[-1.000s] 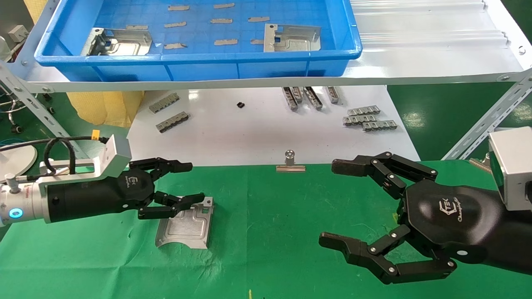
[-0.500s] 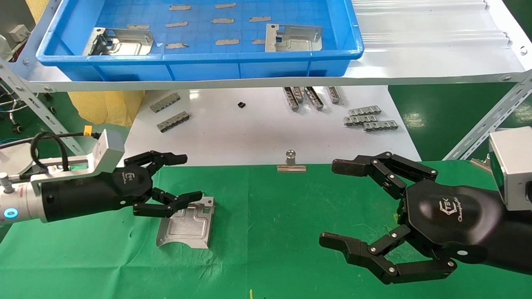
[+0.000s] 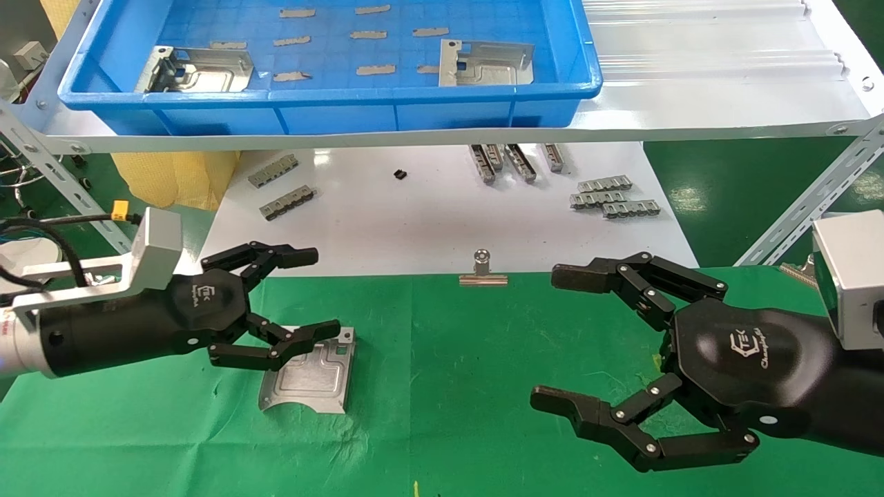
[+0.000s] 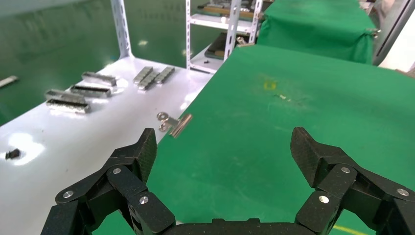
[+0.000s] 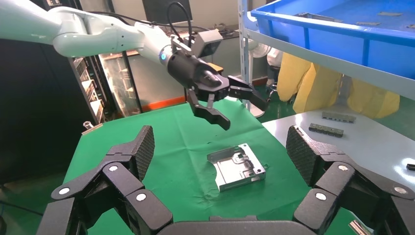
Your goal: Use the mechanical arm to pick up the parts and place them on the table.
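Note:
One shiny metal part point(image 3: 309, 373) lies flat on the green table point(image 3: 449, 359); it also shows in the right wrist view point(image 5: 236, 166). My left gripper point(image 3: 314, 293) is open and empty, hovering above the part's far left corner, clear of it. My right gripper point(image 3: 552, 338) is open and empty at the right, above the cloth. Two more parts lie in the blue bin point(image 3: 331, 110): one at its left point(image 3: 197, 70), one at its right point(image 3: 485, 63). In the left wrist view the left gripper point(image 4: 222, 147) is wide open over bare cloth.
The bin sits on a white metal shelf point(image 3: 690, 69) above a white board point(image 3: 428, 207) carrying small grey slotted strips point(image 3: 611, 197). A metal binder clip point(image 3: 483, 273) stands at the cloth's far edge. Slanted shelf struts point(image 3: 808, 200) flank both sides.
My left arm has drawn back to the left and risen slightly, away from the part lying on the cloth. The right arm has not moved.

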You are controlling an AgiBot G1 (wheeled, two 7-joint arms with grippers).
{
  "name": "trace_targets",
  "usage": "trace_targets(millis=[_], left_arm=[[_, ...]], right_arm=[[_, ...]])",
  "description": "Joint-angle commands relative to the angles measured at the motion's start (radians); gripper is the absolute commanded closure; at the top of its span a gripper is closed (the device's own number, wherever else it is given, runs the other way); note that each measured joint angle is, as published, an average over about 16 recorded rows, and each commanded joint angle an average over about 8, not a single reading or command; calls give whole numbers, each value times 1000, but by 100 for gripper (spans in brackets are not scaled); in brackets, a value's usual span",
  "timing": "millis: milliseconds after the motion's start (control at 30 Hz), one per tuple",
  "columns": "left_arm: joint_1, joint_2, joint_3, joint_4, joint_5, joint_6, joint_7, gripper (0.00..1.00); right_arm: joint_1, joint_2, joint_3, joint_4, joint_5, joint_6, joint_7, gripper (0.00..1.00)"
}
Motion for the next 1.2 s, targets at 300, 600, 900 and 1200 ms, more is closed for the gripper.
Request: trace_targets(millis=[300, 600, 900, 1200], left_arm=[[96, -66, -82, -222, -46, -17, -106, 0], [182, -125, -155, -420, -87, -33, -202, 0], [269, -184, -228, -619, -128, -48, -297, 0], [350, -239, -297, -806, -167, -62, -387, 0]], right_arm=[[0, 0, 0, 0, 0, 0, 0, 0], [0, 0, 0, 0, 0, 0, 0, 0], [0, 0, 0, 0, 0, 0, 0, 0], [0, 0, 0, 0, 0, 0, 0, 0]])
